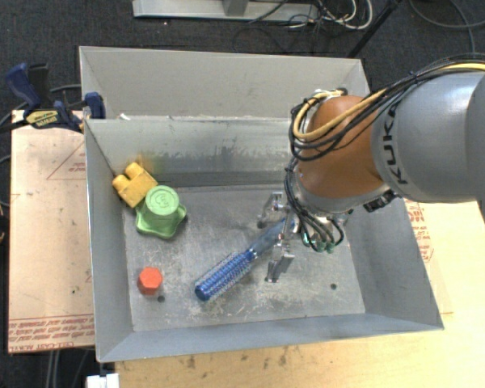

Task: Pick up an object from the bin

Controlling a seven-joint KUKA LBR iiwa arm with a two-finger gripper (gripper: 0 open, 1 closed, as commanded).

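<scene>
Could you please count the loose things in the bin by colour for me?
Yellow block: 1
Green cup: 1
Red peg: 1
Blue brush: 1
Total: 4

Only legible txt: brand "KUKA" in black caps, running vert. on the grey arm link (440, 136) that hangs over the bin (218, 87) at its right side; other print near the bin too small to read.

- Single camera: set above the grey bin (226, 87), looks down, somewhat from one side.
- Range: near; whole bin framed, arm (436, 144) enters from right.
</scene>
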